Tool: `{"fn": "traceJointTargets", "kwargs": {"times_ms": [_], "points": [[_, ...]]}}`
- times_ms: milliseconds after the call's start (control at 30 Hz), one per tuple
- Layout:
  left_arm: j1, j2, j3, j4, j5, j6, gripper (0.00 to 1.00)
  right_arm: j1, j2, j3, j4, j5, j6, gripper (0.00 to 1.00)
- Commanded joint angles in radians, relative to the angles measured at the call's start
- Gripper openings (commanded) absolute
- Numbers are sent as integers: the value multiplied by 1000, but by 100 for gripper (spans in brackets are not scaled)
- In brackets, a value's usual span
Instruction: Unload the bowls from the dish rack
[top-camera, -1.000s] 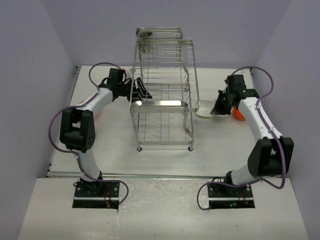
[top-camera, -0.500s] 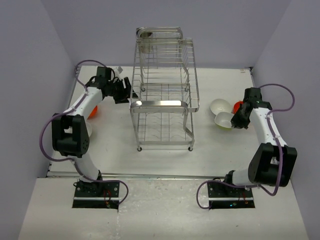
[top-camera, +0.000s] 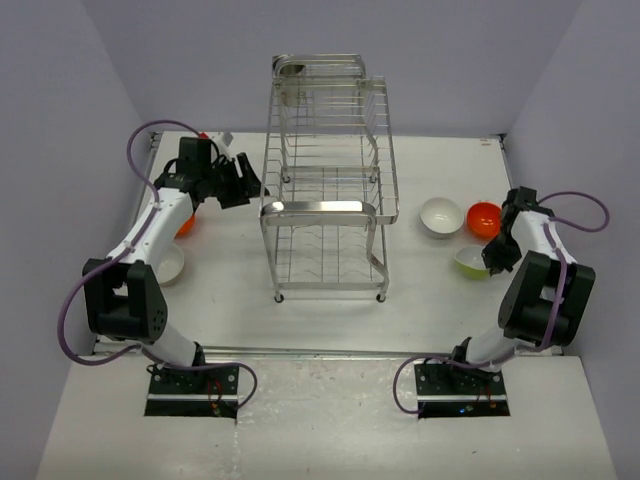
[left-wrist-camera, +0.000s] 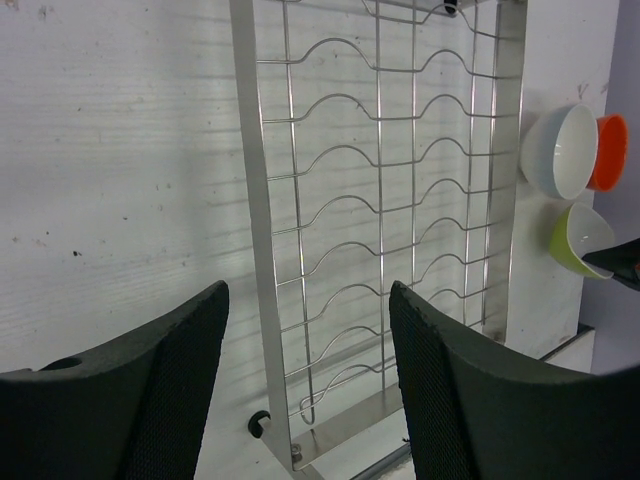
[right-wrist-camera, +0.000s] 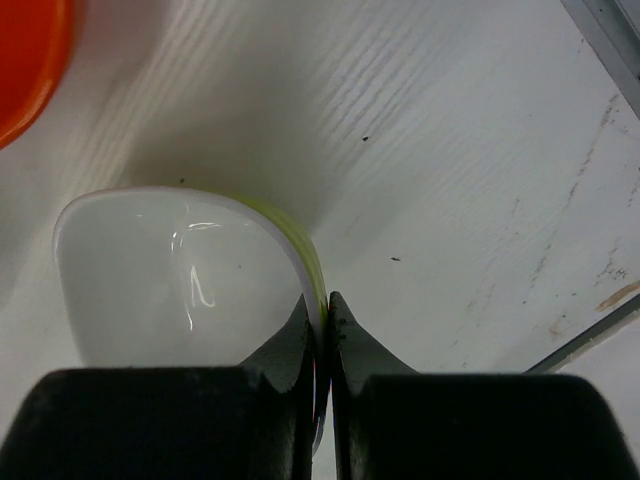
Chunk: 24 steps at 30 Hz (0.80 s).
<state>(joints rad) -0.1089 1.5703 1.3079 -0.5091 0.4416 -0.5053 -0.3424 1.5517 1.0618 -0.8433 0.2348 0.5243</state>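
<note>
Lime-green small round plastic bowl (top-camera: 470, 263): down at the tabletop (top-camera: 230, 290) on the right side, well apart from the tall chrome wire dish rack (top-camera: 325, 205). It is near a white round bowl (top-camera: 440, 216) and a bright orange round bowl (top-camera: 485, 217), and touches neither.

Right end effector (right-wrist-camera: 322, 310): closed on the lime-green bowl's rim, one finger inside the pale interior, one against the green outer wall. In the wrist view the bowl's body lies wholly to one side of the fingers. From above, that is the rack side, the robot's left.

- Round bowl, so no long axis. What matters is the pinch at the outer edge of the rim.
- Shadow sits tight under the bowl. Cannot tell whether the base is fully seated or just off the surface.

Left end effector (left-wrist-camera: 307, 295): fingers spread wide, holding nothing, beside the rack's left flank and looking through its wires.

Also on the left: a second orange bowl (top-camera: 185, 223), part-hidden by the arm, and a beige bowl (top-camera: 170, 265) nearer the front.

Rack tiers: no bowl visible in any view.

Judgement: placing of the last bowl. The next move is for the right arm alone. Open, then back off away from the rack, so the inner finger clears the rim without dragging the bowl toward the orange one.
</note>
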Motion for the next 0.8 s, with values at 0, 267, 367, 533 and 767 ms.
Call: {"fn": "traceJointTargets", "kwargs": {"times_ms": [0, 267, 367, 533, 767], "points": [[2, -50, -22, 38, -32, -12, 66, -21, 51, 23, -4, 72, 28, 0], [12, -76, 28, -22, -73, 28, 67, -33, 162, 53, -7, 121, 40, 0], [14, -82, 33, -26, -63, 28, 67, -41, 186, 56, -11, 127, 51, 0], [14, -87, 24, -31, -43, 22, 67, -70, 191, 49, -17, 138, 60, 0], [14, -87, 21, -29, -50, 21, 67, -86, 165, 50, -31, 146, 63, 26]]}}
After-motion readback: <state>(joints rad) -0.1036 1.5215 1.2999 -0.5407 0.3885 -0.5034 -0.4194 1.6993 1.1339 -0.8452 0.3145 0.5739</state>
